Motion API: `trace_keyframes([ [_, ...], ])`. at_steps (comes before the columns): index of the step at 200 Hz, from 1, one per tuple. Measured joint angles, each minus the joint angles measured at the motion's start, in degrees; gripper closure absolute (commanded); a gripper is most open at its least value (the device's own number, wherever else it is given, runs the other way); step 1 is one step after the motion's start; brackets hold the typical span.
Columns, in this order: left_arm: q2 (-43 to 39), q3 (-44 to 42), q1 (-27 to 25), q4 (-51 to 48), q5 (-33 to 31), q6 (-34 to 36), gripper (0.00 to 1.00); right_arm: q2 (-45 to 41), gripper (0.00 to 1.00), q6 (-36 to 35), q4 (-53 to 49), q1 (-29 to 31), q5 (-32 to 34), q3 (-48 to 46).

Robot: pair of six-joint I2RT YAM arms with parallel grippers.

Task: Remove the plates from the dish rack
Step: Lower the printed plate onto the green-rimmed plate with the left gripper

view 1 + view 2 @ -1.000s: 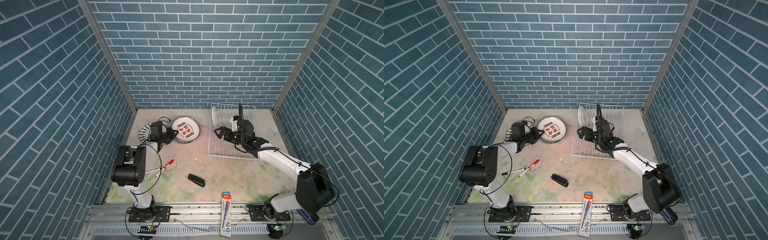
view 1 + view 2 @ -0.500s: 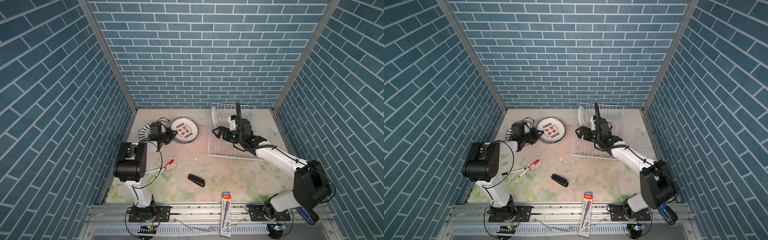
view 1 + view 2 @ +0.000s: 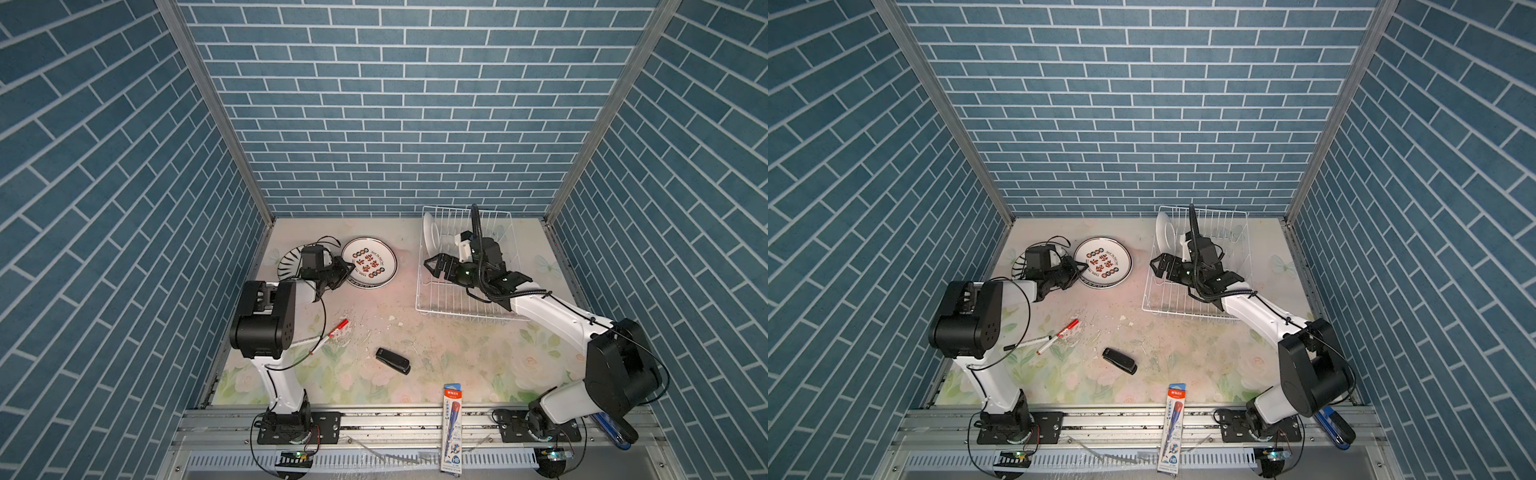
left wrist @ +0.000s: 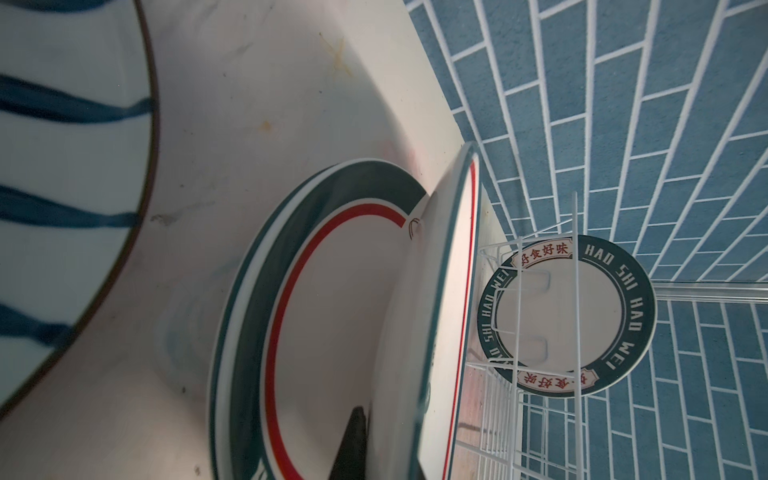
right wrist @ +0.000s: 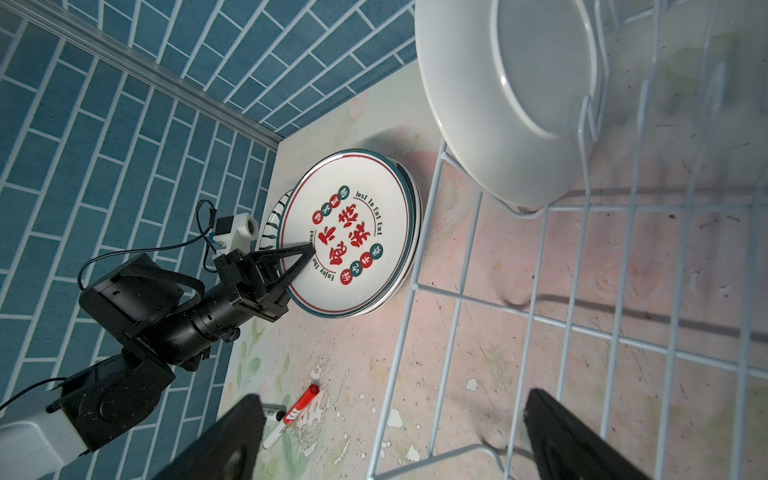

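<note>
The white wire dish rack (image 3: 465,314) (image 5: 536,319) stands at the back right. One white-backed plate (image 3: 430,232) (image 5: 536,70) stands upright at its left end; its dark-green lettered face (image 4: 565,316) shows in the left wrist view. My right gripper (image 3: 432,264) (image 5: 395,436) hangs open and empty above the rack, just in front of that plate. Left of the rack, a plate with red characters (image 3: 370,262) (image 5: 349,232) lies on a green-rimmed plate (image 4: 332,311). My left gripper (image 3: 347,267) (image 4: 384,457) is shut on the top plate's rim, tilting it. A striped plate (image 3: 289,262) lies to the left of it.
On the flowered mat lie a red-capped marker (image 3: 338,326), a black-tipped pen (image 3: 307,340) and a small black stapler-like thing (image 3: 392,360). A pencil pack (image 3: 452,432) rests on the front rail. Brick-pattern walls close in the left, back and right.
The left arm's elbow has shifted a little while its gripper keeps hold of the top plate. The right gripper has stayed open and almost still above the rack.
</note>
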Motion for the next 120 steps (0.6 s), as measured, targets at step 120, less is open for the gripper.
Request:
trace_keyframes([
  [120,0.15,0.22,0.57,0.07,0.52,0.28,0.82,0.00,0.01,-0.02,-0.42,-0.02,0.00,0.00],
])
